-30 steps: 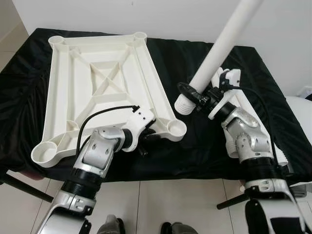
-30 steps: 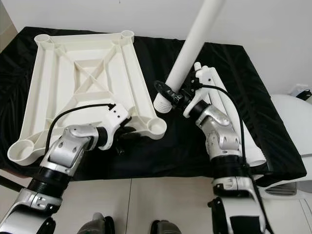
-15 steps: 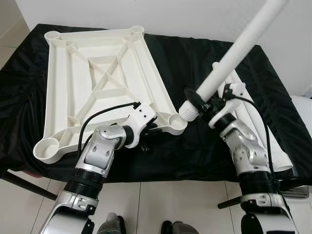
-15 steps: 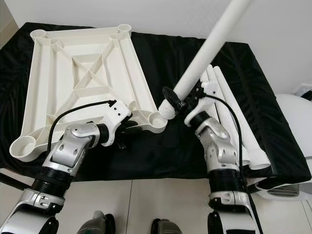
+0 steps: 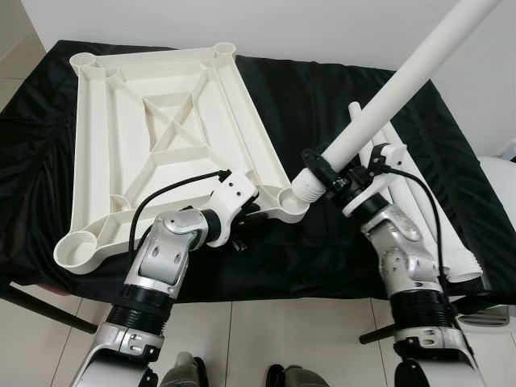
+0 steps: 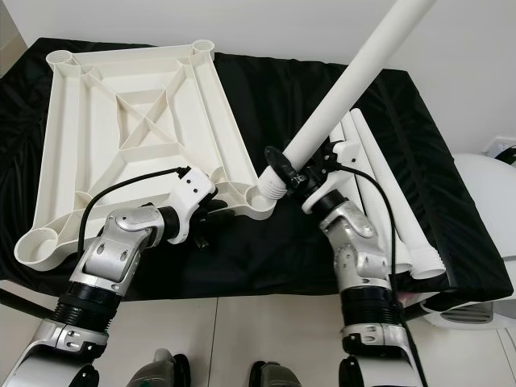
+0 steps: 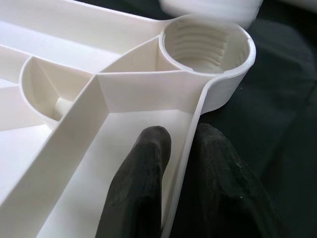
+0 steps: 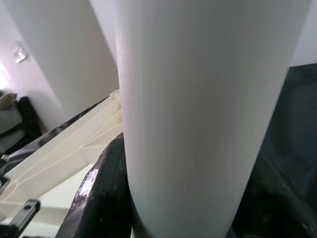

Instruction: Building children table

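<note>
Right gripper [image 5: 326, 165]: clamped round white leg [image 5: 387, 93], threaded end at corner socket [image 5: 289, 196].
Left gripper [image 7: 178, 163]: pinched tabletop [image 5: 153, 129] rim beside socket, near front edge of black-draped table [image 5: 339, 250].
Risk: leg tilted, so probably cross-threaded or popped out.

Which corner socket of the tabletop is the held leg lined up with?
The near right corner socket, beside the left pincer that clamps the tabletop rim. The leg in the right pincer has its threaded end at it; the other three sockets have no leg nearby.
</note>
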{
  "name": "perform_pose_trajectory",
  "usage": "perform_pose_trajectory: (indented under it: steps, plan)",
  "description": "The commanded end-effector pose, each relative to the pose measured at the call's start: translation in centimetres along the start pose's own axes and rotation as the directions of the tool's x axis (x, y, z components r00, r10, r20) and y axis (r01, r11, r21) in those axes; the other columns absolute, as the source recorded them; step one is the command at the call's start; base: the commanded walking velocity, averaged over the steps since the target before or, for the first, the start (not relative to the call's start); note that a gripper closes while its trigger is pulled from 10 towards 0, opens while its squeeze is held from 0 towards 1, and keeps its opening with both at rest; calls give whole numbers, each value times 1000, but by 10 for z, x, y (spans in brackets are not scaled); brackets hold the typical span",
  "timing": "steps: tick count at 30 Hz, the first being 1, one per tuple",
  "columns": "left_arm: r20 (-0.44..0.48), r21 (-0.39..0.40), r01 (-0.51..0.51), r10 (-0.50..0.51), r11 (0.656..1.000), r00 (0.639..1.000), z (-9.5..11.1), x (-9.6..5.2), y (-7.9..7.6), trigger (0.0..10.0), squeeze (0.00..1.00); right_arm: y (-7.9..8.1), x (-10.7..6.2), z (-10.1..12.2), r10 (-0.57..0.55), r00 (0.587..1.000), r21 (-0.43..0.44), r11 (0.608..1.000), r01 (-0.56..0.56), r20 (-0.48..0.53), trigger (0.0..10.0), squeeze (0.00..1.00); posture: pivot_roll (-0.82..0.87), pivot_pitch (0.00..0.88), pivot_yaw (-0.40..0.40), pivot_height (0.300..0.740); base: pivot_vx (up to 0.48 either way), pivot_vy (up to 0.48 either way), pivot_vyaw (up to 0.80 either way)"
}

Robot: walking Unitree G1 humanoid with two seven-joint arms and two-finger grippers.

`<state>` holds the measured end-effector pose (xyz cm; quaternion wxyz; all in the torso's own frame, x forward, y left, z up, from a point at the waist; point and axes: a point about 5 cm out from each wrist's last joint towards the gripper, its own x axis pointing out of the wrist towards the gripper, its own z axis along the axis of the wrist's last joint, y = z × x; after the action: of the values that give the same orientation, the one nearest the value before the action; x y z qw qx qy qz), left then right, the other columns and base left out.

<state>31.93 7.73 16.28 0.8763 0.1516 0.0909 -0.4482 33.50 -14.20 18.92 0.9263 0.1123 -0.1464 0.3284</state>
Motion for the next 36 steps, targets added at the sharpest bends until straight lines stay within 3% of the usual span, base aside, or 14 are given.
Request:
perform_pose_trajectory:
  steps: [1, 14, 22, 36]
  plan:
    - [65, -32, -241, 242, 970, 968, 10, -2, 8, 10000, 0, 3, 4, -3, 17, 1000, -15, 1000, -17, 1, 10000, 0, -41, 100, -45, 740, 0, 0, 0]
    - [56, -30, -234, 235, 972, 970, 6, -1, 4, 10000, 0, 12, 13, -14, 57, 998, -12, 998, -57, -20, 10000, 0, -25, 97, -57, 740, 0, 0, 0]
    - [27, 1, -264, 264, 964, 964, -2, -5, 8, 10000, 0, 3, -7, -15, 61, 992, -101, 992, -72, -108, 10000, 0, -46, 90, -57, 740, 0, 0, 0]
    - [-2, 28, -302, 303, 953, 953, -7, -5, 18, 10000, 0, -1, -17, -9, 62, 991, -163, 983, -82, -121, 10000, 0, -63, 93, -43, 740, 0, 0, 0]
